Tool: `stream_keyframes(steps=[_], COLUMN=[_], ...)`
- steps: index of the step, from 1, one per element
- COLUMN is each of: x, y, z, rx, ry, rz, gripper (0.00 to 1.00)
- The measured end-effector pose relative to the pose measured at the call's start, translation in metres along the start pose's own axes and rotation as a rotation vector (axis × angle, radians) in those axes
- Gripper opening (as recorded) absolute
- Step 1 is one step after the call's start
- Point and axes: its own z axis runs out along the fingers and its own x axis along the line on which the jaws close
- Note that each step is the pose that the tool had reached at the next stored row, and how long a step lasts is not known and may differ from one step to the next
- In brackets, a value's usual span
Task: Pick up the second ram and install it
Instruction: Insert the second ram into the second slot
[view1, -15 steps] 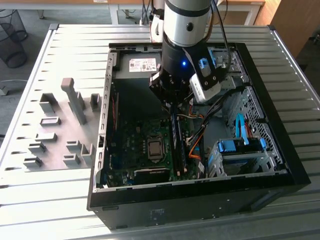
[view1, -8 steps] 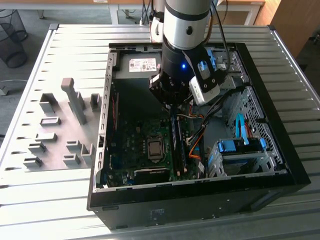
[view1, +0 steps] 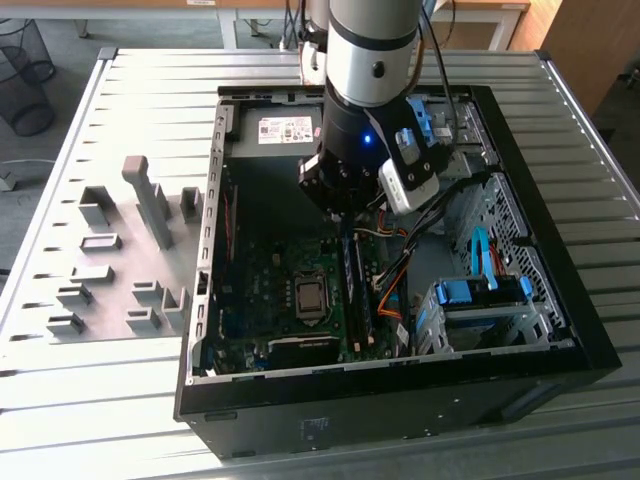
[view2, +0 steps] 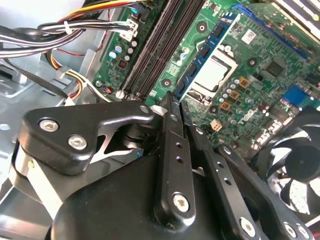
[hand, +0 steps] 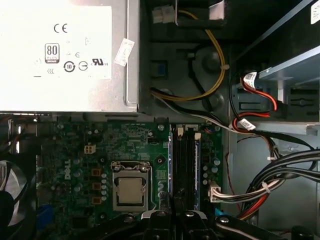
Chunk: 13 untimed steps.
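Note:
The second ram (view2: 209, 47) is a thin blue stick with black chips. It is held in my gripper, above the board and not yet in a slot, and I also see it in the first wrist view (hand: 170, 165). In the exterior view the ram (view1: 352, 285) runs toward the near wall of the case. My gripper (view2: 176, 100) is shut, its black fingertips on one end of the stick. My gripper (view1: 343, 212) hangs inside the open computer case (view1: 205, 300), above the far end of the slots. The end of the stick is between the fingers (hand: 161, 216).
The power supply (hand: 60, 50) lies beyond the motherboard (hand: 75, 150). Bundled cables (hand: 270, 175) run beside the slots. A fan (view2: 300, 165) sits near the socket. A drive cage with blue clips (view1: 480, 295) fills the case's right. A grey fixture plate (view1: 120, 250) lies left of the case.

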Motion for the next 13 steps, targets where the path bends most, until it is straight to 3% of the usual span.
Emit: stream_keyframes(steps=[9, 13], x=[-0.0041, -0.0073], y=[-0.0002, -0.0002], z=[0.0079, 0.0103], rx=[0.0003, 0.0091], ry=[-0.0019, -0.002], rz=[-0.001, -0.001], gripper=[0.13, 0.13])
